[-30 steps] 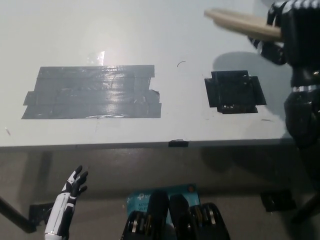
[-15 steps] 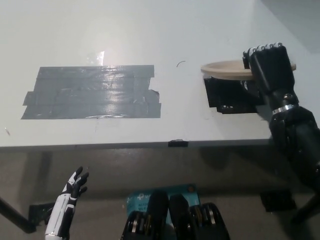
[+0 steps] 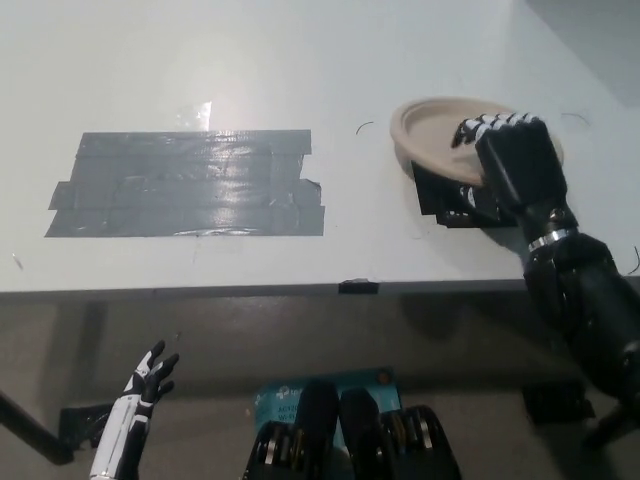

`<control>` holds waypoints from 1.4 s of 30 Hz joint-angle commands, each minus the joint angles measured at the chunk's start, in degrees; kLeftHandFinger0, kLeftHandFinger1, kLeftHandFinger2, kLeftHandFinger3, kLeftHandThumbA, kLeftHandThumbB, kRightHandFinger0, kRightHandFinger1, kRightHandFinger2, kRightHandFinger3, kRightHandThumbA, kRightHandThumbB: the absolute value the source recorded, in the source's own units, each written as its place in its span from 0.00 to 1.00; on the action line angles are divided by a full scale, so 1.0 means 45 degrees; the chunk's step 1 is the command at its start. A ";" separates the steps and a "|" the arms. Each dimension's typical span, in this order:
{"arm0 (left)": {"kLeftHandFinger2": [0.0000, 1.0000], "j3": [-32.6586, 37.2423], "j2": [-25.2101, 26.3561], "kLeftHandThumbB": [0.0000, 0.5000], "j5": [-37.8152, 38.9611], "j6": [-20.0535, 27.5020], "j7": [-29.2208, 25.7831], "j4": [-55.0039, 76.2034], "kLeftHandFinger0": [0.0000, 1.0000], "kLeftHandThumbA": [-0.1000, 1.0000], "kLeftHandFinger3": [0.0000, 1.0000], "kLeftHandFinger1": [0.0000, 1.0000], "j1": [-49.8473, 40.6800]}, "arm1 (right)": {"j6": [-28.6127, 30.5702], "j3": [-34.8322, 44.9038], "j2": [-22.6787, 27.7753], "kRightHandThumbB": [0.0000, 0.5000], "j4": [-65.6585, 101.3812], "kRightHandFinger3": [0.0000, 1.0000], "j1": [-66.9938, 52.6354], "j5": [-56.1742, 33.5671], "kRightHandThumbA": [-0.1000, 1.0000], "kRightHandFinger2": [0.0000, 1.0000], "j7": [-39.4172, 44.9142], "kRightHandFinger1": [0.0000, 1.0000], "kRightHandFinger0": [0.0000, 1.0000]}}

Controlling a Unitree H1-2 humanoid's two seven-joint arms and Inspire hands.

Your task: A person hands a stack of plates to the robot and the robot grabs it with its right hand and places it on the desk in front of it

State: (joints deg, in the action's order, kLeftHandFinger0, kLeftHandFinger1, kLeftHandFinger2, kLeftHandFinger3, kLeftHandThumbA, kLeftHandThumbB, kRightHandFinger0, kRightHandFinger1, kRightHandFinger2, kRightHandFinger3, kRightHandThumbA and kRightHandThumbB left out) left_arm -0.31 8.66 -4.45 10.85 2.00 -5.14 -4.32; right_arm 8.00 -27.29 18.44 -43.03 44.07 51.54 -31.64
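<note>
A tan stack of plates [image 3: 440,135] lies tilted over the black tape square [image 3: 452,197] at the right of the white desk [image 3: 300,60]. My black right hand [image 3: 510,165] is shut on the stack's near right rim, fingers curled over the top. Part of the stack is hidden behind the hand. Whether the plates touch the desk I cannot tell. Down at the lower left, below the desk's front edge, my white left hand [image 3: 145,378] rests open with fingers spread.
A large patch of grey tape [image 3: 185,184] covers the desk's left middle. A small black tab [image 3: 356,287] sits on the front edge. A blue card [image 3: 290,395] lies on the floor below.
My right hand has brought the stack down and toward me, from high at the upper right to just over the black tape square. The left hand has barely moved.
</note>
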 commanded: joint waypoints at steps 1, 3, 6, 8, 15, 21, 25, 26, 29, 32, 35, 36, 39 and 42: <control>0.92 0.0091 0.0067 0.27 0.0039 0.0324 0.0143 0.0179 0.97 1.00 1.00 0.99 -0.0013 | -0.2045 0.0388 0.1919 1.00 0.7129 1.00 0.0395 -0.6695 0.82 1.00 1.0059 1.00 1.00; 0.91 0.0085 0.0057 0.26 0.0069 0.0455 0.0137 0.0060 0.96 0.99 1.00 0.98 0.0007 | -0.3328 0.0289 0.2517 1.00 0.8909 1.00 0.0525 -0.7680 0.81 1.00 1.1376 1.00 1.00; 0.91 0.0074 0.0120 0.24 0.0023 0.0539 0.0136 -0.0056 0.97 1.00 1.00 0.99 0.0153 | -0.4814 0.0284 0.3381 1.00 1.0894 1.00 0.0960 -0.9145 0.79 1.00 1.2843 1.00 1.00; 0.92 0.0054 0.0146 0.24 0.0022 0.0498 0.0136 -0.0058 0.97 1.00 1.00 0.99 0.0218 | -0.5457 0.0349 0.3838 1.00 1.1767 1.00 0.1242 -0.9734 0.82 1.00 1.3445 1.00 1.00; 0.92 0.0107 0.0161 0.25 0.0026 0.0439 0.0212 -0.0058 0.96 1.00 1.00 0.99 0.0353 | -0.7352 0.1268 0.5298 1.00 1.4033 1.00 0.2020 -1.3253 0.74 1.00 1.4515 1.00 1.00; 0.92 0.0087 0.0119 0.26 0.0045 0.0476 0.0175 -0.0035 0.96 1.00 1.00 1.00 0.0186 | -0.7121 0.2673 0.6102 1.00 1.4811 1.00 0.2666 -1.8012 0.86 1.00 1.5041 1.00 1.00; 0.92 0.0093 0.0139 0.23 0.0012 0.0384 0.0183 0.0021 0.96 1.00 1.00 0.99 0.0239 | -0.6314 0.3225 0.6276 1.00 1.5282 1.00 0.2585 -1.8924 1.00 1.00 1.4390 1.00 1.00; 0.92 0.0111 0.0142 0.23 -0.0032 0.0352 0.0179 0.0044 0.96 1.00 1.00 0.99 0.0244 | -0.6083 0.3336 0.6287 1.00 1.5356 1.00 0.2496 -1.9124 1.00 1.00 1.4231 1.00 1.00; 0.92 0.0147 0.0055 0.24 0.0049 0.0362 0.0206 -0.0095 0.97 1.00 1.00 0.99 0.0375 | -0.5929 0.4089 0.6061 1.00 1.5890 1.00 0.2001 -2.0321 1.00 1.00 1.2939 1.00 1.00; 0.92 0.0179 0.0131 0.24 0.0122 0.0437 0.0331 -0.0080 0.97 1.00 1.00 0.98 0.0312 | -0.5644 0.4636 0.5989 1.00 1.7245 1.00 0.1206 -2.0483 1.00 1.00 1.0666 1.00 1.00; 0.93 0.0221 0.0139 0.29 0.0041 0.0430 0.0330 -0.0082 0.96 1.00 1.00 1.00 0.0268 | -0.5642 0.4655 0.6042 1.00 1.8400 1.00 0.0916 -1.9956 1.00 1.00 0.9477 1.00 1.00; 0.94 0.0253 0.0119 0.30 0.0006 0.0448 0.0329 -0.0095 0.96 1.00 1.00 1.00 0.0266 | -0.5632 0.4584 0.6176 1.00 1.9166 1.00 0.0734 -1.9622 1.00 1.00 0.8951 1.00 1.00; 1.00 0.0259 0.0071 0.35 0.0210 0.0521 0.0421 -0.0100 1.00 1.00 1.00 1.00 0.0145 | -0.4283 0.4229 0.6443 0.89 2.0394 1.00 -0.0164 -1.9494 1.00 1.00 0.8180 1.00 1.00; 1.00 0.0254 0.0004 0.41 0.0378 0.0597 0.0470 -0.0169 1.00 1.00 1.00 1.00 0.0061 | -0.3494 0.4045 0.6219 1.00 2.1090 1.00 -0.0715 -1.8960 0.92 1.00 0.7681 1.00 1.00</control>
State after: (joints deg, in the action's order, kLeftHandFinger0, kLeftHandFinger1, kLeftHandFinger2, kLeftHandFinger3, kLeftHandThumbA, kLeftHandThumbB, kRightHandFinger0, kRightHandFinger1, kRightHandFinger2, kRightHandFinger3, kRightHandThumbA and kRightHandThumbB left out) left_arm -0.31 8.52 -4.43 10.37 2.01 -8.59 -4.12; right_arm -5.67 -22.23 32.96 4.48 36.12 9.29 2.63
